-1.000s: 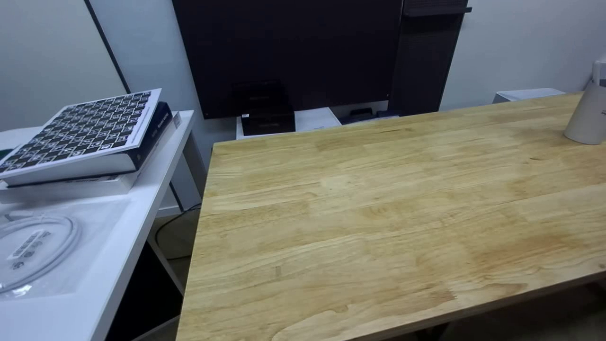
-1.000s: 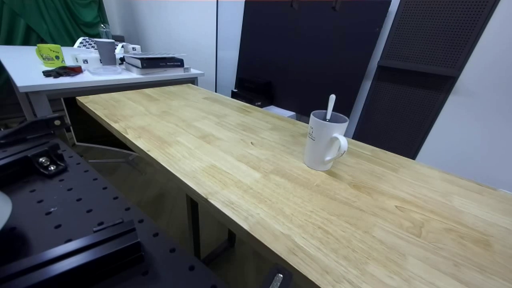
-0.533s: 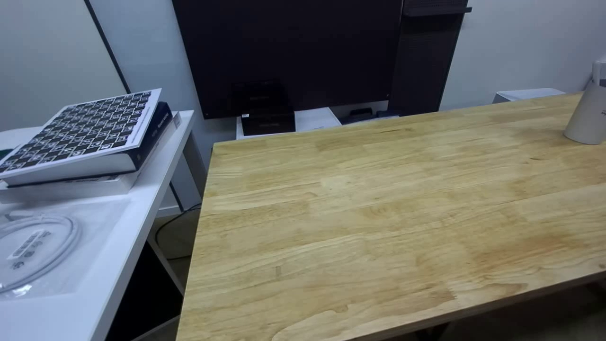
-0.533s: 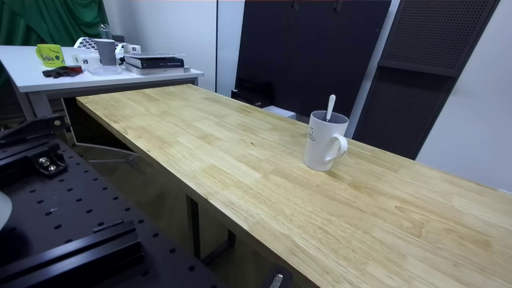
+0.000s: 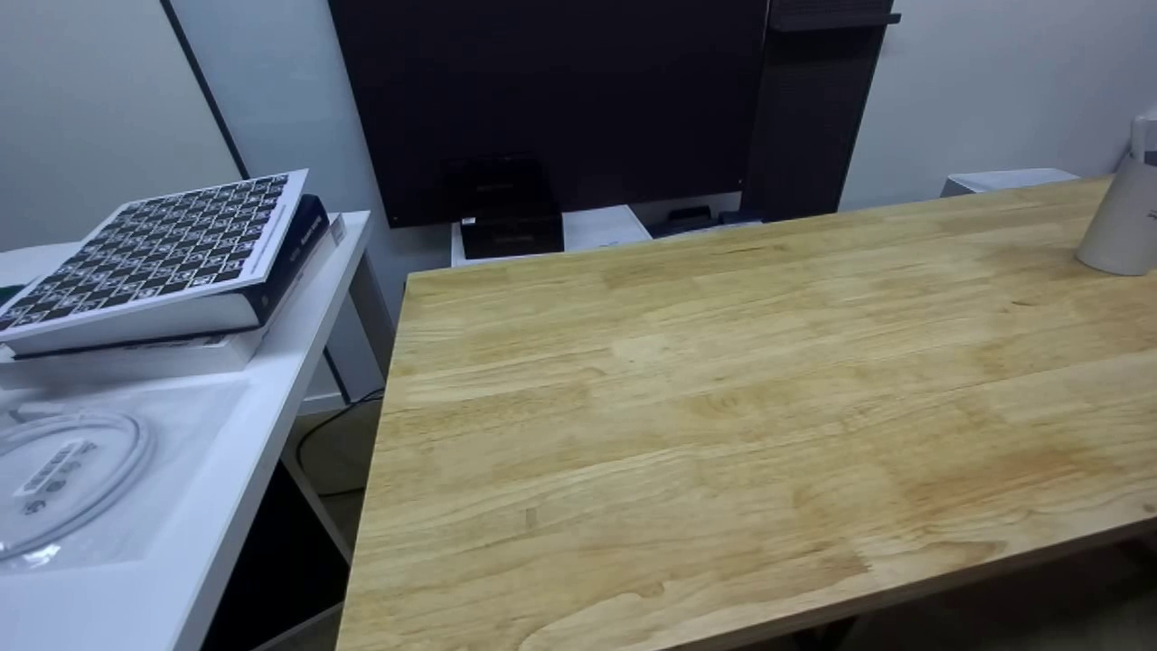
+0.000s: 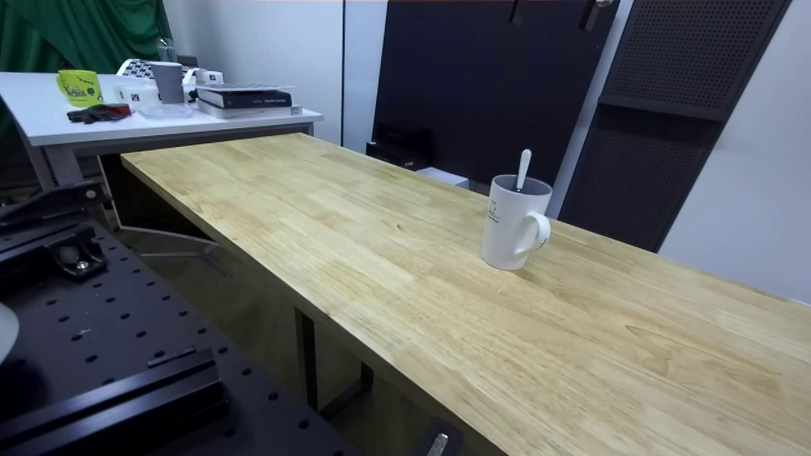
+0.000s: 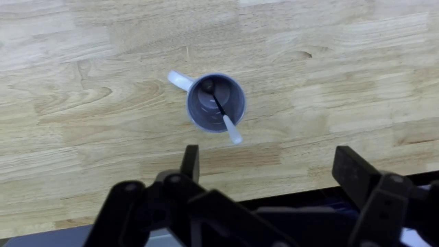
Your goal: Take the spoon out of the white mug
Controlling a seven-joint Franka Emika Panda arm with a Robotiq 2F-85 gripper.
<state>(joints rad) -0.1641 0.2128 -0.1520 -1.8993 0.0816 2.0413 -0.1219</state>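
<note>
The white mug [image 6: 507, 231] stands upright on the wooden table [image 6: 355, 240]. In an exterior view the mug [image 5: 1119, 226] is cut off by the right edge. The spoon [image 6: 523, 168] leans in the mug with its pale handle above the rim. In the wrist view the spoon's bowl lies inside the mug [image 7: 203, 115], near the mug's handle, and the spoon's handle [image 7: 233, 131] crosses the opposite rim. My gripper [image 7: 265, 161] is open and empty, with the spoon's tip ahead of the gap, nearer the left finger. In an exterior view only the gripper's fingertips [image 6: 556, 12] show, high above the mug.
The table's edge [image 7: 291, 193] runs below the gripper in the wrist view. A dark perforated platform [image 6: 158, 316] lies beside the table. A white desk [image 6: 190, 130] behind holds books [image 6: 244, 100], a yellow-green packet [image 6: 80, 87] and a grey cup [image 6: 168, 82].
In an exterior view my open fingertips have moved right and slightly lower in the last half second, and stand slightly farther apart in the picture. The mug and spoon have not moved.
</note>
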